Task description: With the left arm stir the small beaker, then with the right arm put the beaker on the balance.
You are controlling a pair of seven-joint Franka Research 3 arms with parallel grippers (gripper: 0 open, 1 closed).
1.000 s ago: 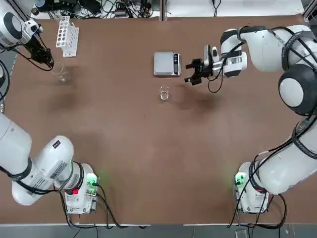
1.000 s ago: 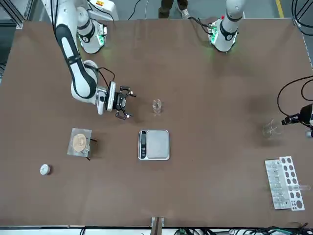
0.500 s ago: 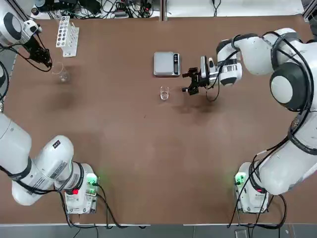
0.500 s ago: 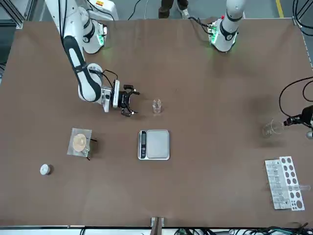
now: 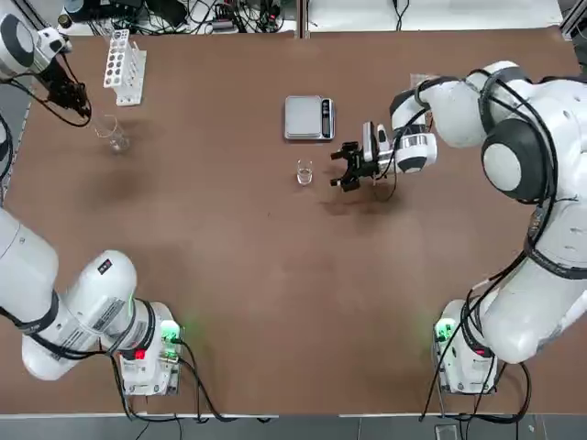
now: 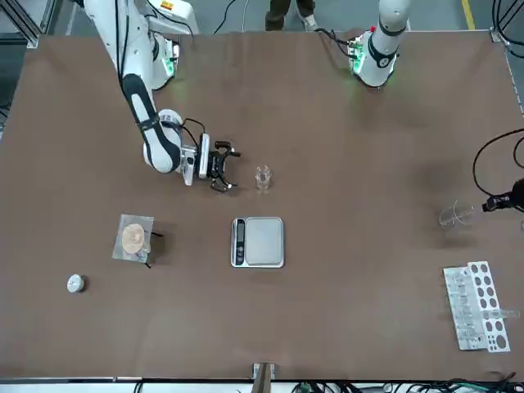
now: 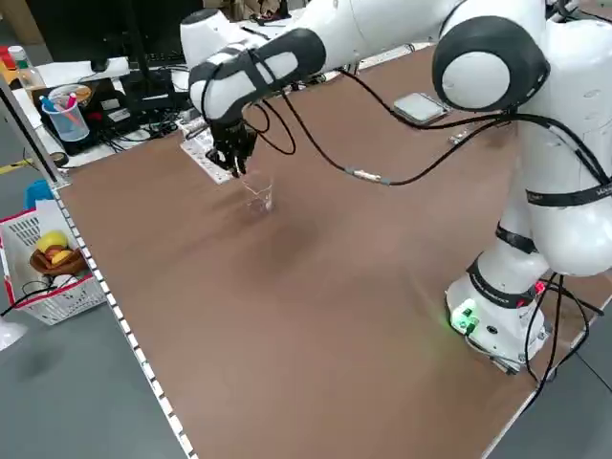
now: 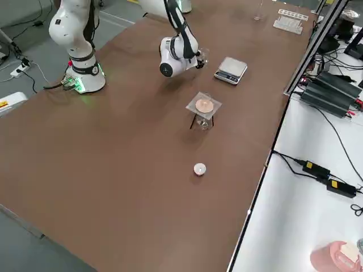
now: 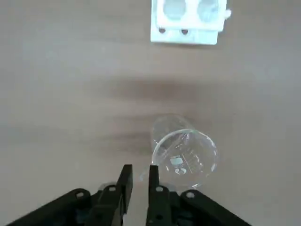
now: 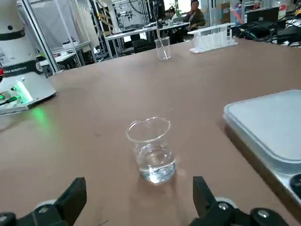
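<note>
The small beaker [image 5: 304, 171] [image 6: 262, 177] [image 10: 151, 150] stands upright mid-table with a little clear liquid in it. My right gripper [image 5: 347, 168] [image 6: 223, 165] [image 10: 138, 207] lies low and level just to the robot's right of it, open, jaws pointing at the beaker without touching it. The balance [image 5: 309, 117] [image 6: 259, 241] [image 10: 268, 127] sits just beyond the beaker, its plate bare. My left gripper [image 5: 81, 105] [image 7: 234, 158] [image 9: 138, 176] hovers at the far left, above and beside a larger glass vessel [image 5: 115, 137] [image 9: 183, 153]. Its fingers leave only a narrow slit with nothing showing between them.
A white test tube rack [image 5: 124, 64] [image 6: 475, 304] stands at the far left corner behind the larger vessel. On the robot's right a wire gauze with a tan round centre sits on a stand, with a small white round object [image 6: 75, 283] beyond it.
My right gripper has moved down and toward the small beaker, ending close beside it. The left gripper has drifted slightly away from the larger vessel.
</note>
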